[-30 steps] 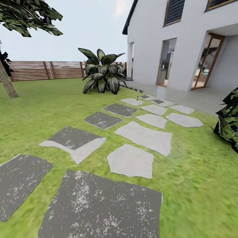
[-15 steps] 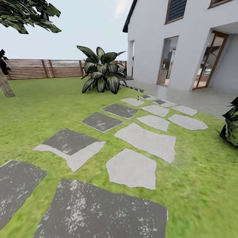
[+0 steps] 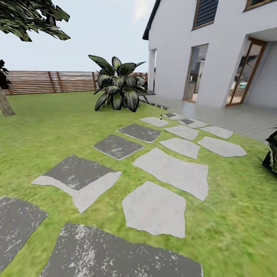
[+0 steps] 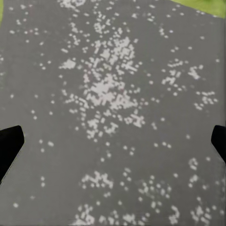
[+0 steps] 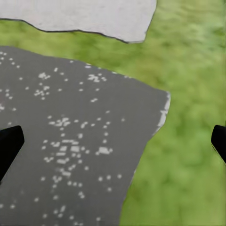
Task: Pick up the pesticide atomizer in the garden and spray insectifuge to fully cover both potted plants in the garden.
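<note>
Head view: lawn (image 3: 46,130) of the garden, crossed by a path of flat stepping stones (image 3: 171,171), some dark grey and speckled, some pale grey. The path runs toward a paved terrace (image 3: 231,117) along a white house (image 3: 181,42) with glazed doors (image 3: 194,73). A big plant with broad striped leaves (image 3: 117,86) stands on the grass near the house corner. Behind it, a brown slatted fence (image 3: 50,81). Tree trunk (image 3: 5,103) at the left edge, foliage overhead. Part of a dark spiky plant (image 3: 271,154) at the right edge.

Atomizer (image 3: 161,115): a tiny dark upright object at the far end of the path, on or just beside a pale stone near the terrace edge. Too small to make out label or top.

Left wrist view: left end effector (image 4: 113,141) points down over a dark speckled stone (image 4: 113,94); the two black fingertips (image 4: 9,146) sit at opposite edges of the frame, spread wide, nothing between them. Strip of grass at one corner.

Right wrist view: right end effector (image 5: 113,141) likewise spread wide and empty, fingertips (image 5: 9,143) at opposite edges. Below it, the edge of a dark speckled stone (image 5: 70,136) meets grass (image 5: 188,155); a pale stone (image 5: 89,16) lies beyond.
</note>
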{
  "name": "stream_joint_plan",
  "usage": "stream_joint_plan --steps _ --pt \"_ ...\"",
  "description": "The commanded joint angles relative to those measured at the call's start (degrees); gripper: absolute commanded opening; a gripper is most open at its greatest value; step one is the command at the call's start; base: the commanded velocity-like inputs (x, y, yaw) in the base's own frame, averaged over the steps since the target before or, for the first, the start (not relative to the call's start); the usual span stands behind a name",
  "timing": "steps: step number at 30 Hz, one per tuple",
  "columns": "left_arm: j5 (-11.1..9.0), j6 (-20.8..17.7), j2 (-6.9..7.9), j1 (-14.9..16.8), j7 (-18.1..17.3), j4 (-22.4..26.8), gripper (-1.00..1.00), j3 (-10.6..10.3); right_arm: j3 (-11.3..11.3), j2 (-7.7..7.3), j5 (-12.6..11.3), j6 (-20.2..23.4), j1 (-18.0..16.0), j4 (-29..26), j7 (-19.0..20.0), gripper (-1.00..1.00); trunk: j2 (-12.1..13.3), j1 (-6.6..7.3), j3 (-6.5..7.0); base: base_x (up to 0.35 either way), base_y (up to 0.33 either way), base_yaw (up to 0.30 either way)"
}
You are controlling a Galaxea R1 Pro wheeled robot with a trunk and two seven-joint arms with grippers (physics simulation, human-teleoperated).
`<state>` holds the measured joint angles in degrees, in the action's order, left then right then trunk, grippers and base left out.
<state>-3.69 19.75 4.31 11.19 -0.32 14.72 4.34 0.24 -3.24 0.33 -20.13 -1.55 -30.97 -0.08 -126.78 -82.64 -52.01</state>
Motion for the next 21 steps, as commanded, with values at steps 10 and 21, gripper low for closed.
stream_joint_plan --steps 10,21 --pt "-0.36 0.17 0.00 -0.01 -0.03 -0.05 1.00 -0.03 0.02 -0.01 0.03 -0.17 -0.03 0.00 -0.01 1.00 -0.02 -0.02 -0.05 0.339 0.000 0.000" --pt "-0.32 0.20 0.00 0.00 -0.03 -0.05 1.00 -0.10 -0.02 -0.01 0.02 -0.17 -0.03 -0.02 -0.01 1.00 -0.02 -0.02 -0.05 0.339 0.000 0.000"
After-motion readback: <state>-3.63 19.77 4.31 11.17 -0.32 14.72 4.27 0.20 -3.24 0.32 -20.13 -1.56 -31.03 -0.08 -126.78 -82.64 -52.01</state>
